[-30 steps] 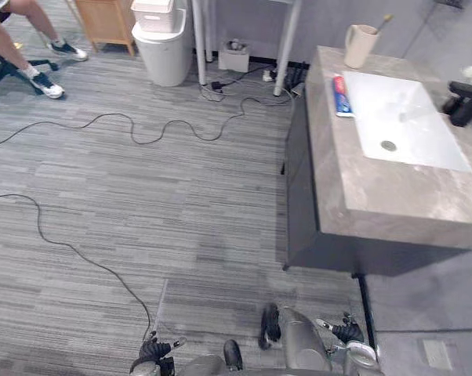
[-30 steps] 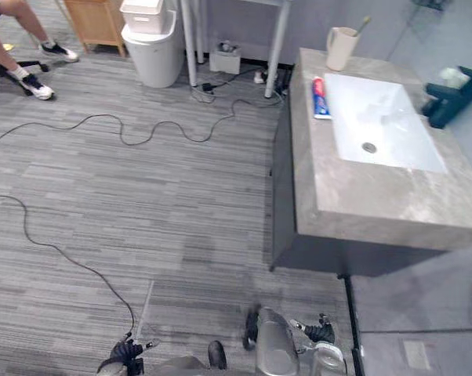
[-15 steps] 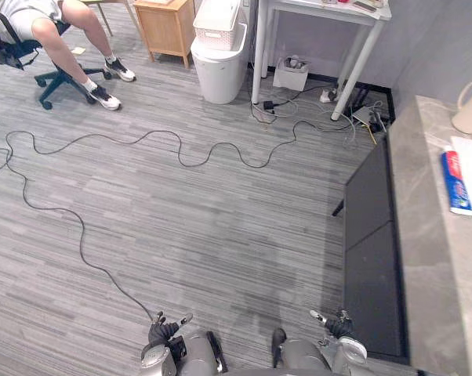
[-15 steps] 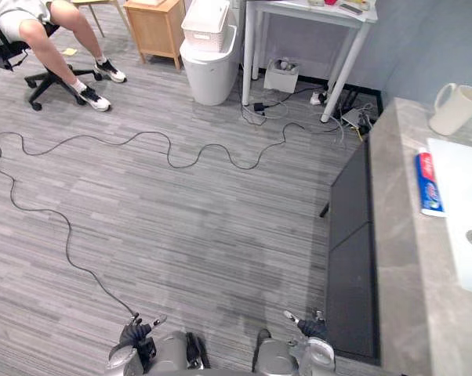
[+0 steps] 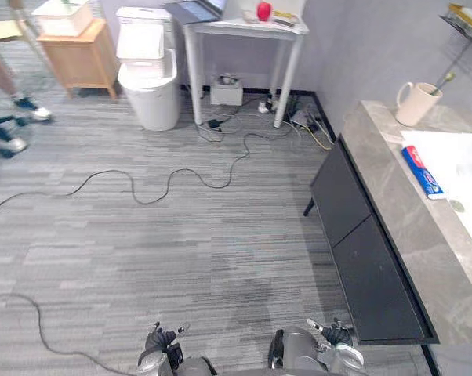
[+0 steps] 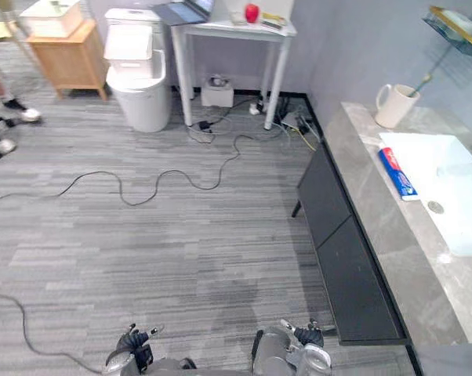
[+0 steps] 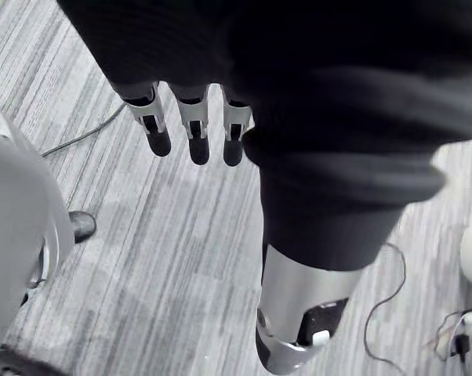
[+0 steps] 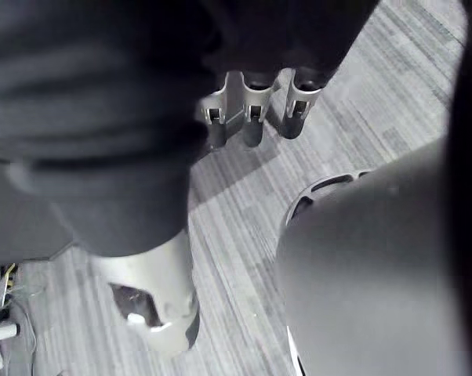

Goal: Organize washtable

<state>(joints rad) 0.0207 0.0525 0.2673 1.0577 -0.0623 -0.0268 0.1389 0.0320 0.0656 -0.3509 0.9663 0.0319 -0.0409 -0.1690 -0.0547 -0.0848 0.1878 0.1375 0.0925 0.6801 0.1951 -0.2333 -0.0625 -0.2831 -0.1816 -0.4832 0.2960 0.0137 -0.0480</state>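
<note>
The washtable [image 5: 394, 205] stands at the right, a grey stone counter with a white sink [image 5: 465, 166] set into it. A red and blue toothpaste tube [image 5: 422, 171] lies on the counter at the sink's left edge. Behind it stands a cream mug [image 5: 415, 103] with a toothbrush in it. My left hand [image 5: 162, 341] and my right hand [image 5: 331, 334] hang low at my sides, far from the counter. In the wrist views the left hand [image 7: 190, 129] and the right hand [image 8: 252, 117] have straight fingers over the floor and hold nothing.
Black cabinet fronts [image 5: 361, 258] run under the counter. A white table [image 5: 240, 31] with a red apple and a laptop stands at the back, beside a white bin [image 5: 148, 82] and a wooden cabinet [image 5: 71, 59]. Cables [image 5: 173, 180] snake over the floor. A person's shoes [image 5: 9, 133] show far left.
The camera has swung, so the whole picture has shifted: more of the washtable and the back wall shows, and the seated person has slid to the left edge. Both hands still hang low.
</note>
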